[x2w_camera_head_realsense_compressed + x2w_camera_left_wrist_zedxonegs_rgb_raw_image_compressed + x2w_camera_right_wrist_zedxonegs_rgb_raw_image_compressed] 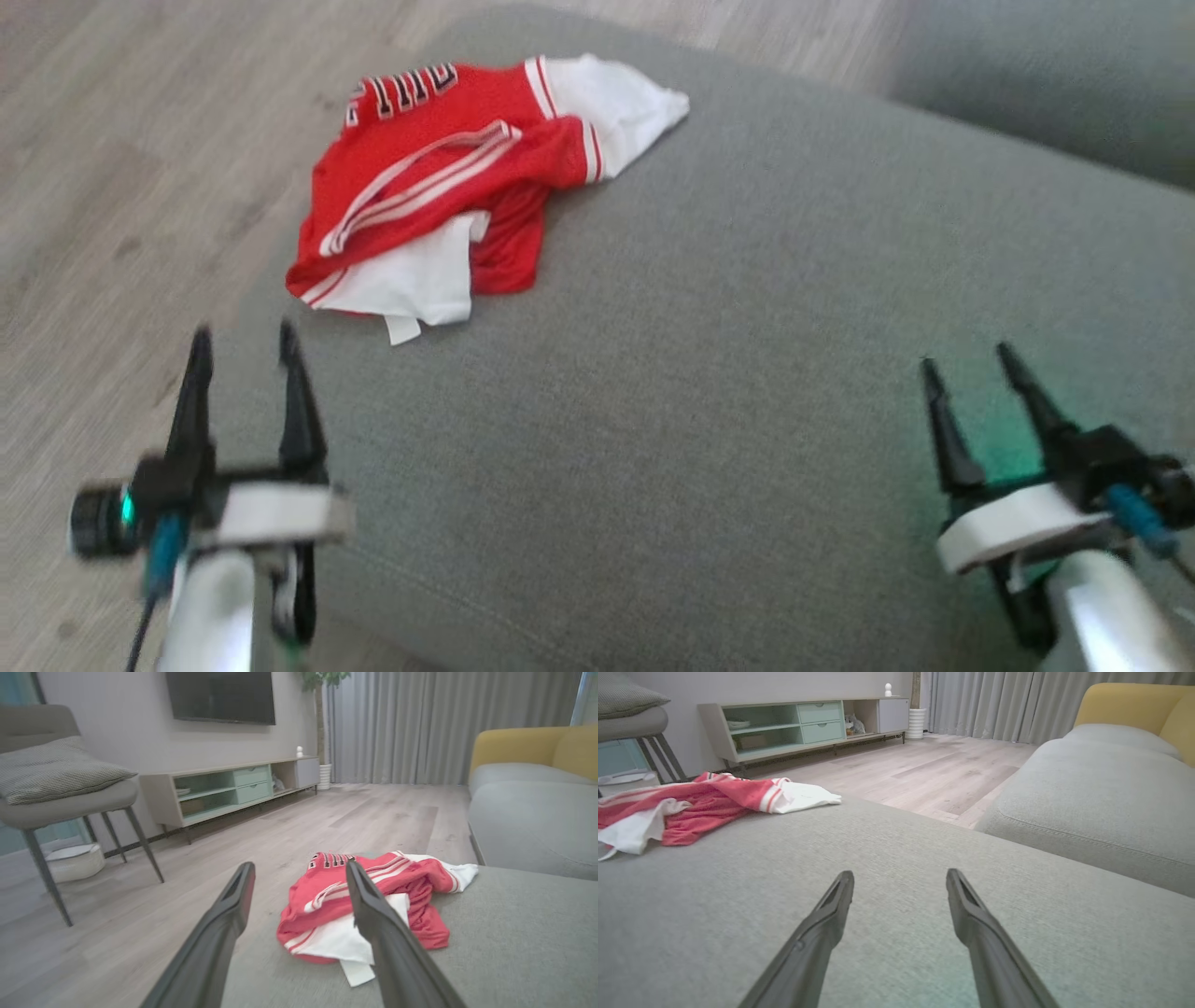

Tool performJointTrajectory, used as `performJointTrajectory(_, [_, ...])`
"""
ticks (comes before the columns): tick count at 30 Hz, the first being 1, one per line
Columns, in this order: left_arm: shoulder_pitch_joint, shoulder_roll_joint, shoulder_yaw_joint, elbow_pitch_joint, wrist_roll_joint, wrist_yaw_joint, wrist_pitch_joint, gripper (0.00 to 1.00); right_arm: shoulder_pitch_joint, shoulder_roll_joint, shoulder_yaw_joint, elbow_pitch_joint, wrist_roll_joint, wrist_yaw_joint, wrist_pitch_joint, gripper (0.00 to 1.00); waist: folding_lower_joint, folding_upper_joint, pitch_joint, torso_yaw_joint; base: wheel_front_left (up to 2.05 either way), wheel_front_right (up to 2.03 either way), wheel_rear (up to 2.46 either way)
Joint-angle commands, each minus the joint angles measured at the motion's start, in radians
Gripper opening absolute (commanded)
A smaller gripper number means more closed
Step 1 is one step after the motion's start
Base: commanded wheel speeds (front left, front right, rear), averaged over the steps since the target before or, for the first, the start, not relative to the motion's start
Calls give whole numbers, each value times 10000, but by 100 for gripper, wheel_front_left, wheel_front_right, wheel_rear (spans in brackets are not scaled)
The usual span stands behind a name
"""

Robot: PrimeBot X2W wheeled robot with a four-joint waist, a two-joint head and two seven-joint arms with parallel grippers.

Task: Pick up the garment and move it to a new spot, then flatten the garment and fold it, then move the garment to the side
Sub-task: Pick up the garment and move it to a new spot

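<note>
**tk_91:** ok so what was the left gripper (243, 333) doing in that shot?

**moss:** Sat low on the left, right at the near-left edge of the grey cushion (709, 392), with the wooden floor (103, 187) just off to its side. The forearm came up from the bottom and the fingers pointed forward. They were spread wide with nothing between them.

**tk_91:** and the garment (439, 177)?

**moss:** Crumpled in a heap at the far-left corner of the same cushion, ahead of the left gripper and clear of it. Mostly red side up, striped trim running across the middle. White sleeve bits stuck out at the near end and the far right, and a bit of the dark lettering showed at the far edge. From the left wrist view it sat straight ahead, partly hidden behind one finger.

**tk_91:** right side?

**moss:** The right gripper (965, 357) hung over the near-right part of the cushion, well apart from the garment. Its fingers leaned a little to the left, splayed wide too, and empty. Its wrist view had bare grey fabric under the fingers, the garment way off left and a sofa (1087, 802) with a yellow back on the right.
</note>
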State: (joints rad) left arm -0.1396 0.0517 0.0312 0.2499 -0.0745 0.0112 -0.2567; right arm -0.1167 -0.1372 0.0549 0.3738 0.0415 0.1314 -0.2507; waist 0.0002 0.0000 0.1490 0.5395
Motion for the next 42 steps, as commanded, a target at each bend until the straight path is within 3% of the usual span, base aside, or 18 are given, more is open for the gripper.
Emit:
performJointTrajectory(1, [-819, 152, 224, 103, 59, -152, -51, 100, -367, -262, 131, -405, -85, -7, -110, 100, -2, 0, 741, 88, 0, 0, 0])
performJointTrajectory(5, [-2698, 508, 76, 2171, 40, -607, -42, 100, -491, -785, -1, -663, -254, -7, -110, 100, -2, 0, 1412, -3, 0, 0, 0])
performJointTrajectory(13, [-5619, 1296, 251, 6440, -408, -987, 1065, 100, -1235, -1354, 506, -890, -292, -7, -111, 100, -2, 0, 2561, -870, 0, 0, 0])
performJointTrajectory(25, [-7458, 2156, 137, 9272, -490, -1101, 540, 100, -1864, -1815, 616, -986, -294, -7, -111, 100, -2, 0, 3853, -1491, 0, 0, 0])
performJointTrajectory(26, [-7537, 2177, 114, 9379, -498, -1119, 464, 64, -1880, -1833, 608, -990, -291, -7, -111, 100, -2, 0, 3904, -1500, 0, 0, 0])
performJointTrajectory(27, [-7610, 2194, 75, 9448, -495, -1144, 371, 9, -1891, -1849, 600, -991, -288, -7, -111, 100, -2, 0, 3932, -1500, 0, 0, 0])
performJointTrajectory(28, [-7678, 2207, 60, 9500, -515, -1166, 285, 0, -1901, -1860, 596, -988, -283, -7, -111, 100, -2, 0, 3951, -1499, 0, 0, 0])
performJointTrajectory(33, [-7962, 2354, -223, 9108, -289, -1162, -22, 0, -2050, -1719, 631, -1005, -278, -7, -111, 100, -2, 0, 3650, -1598, 0, 0, 0])
performJointTrajectory(42, [-8038, 2906, -574, 5906, 255, -1012, -48, 0, -2022, -780, 666, -1076, -211, -7, -111, 100, -2, 0, 1976, -2412, 0, 0, 0])
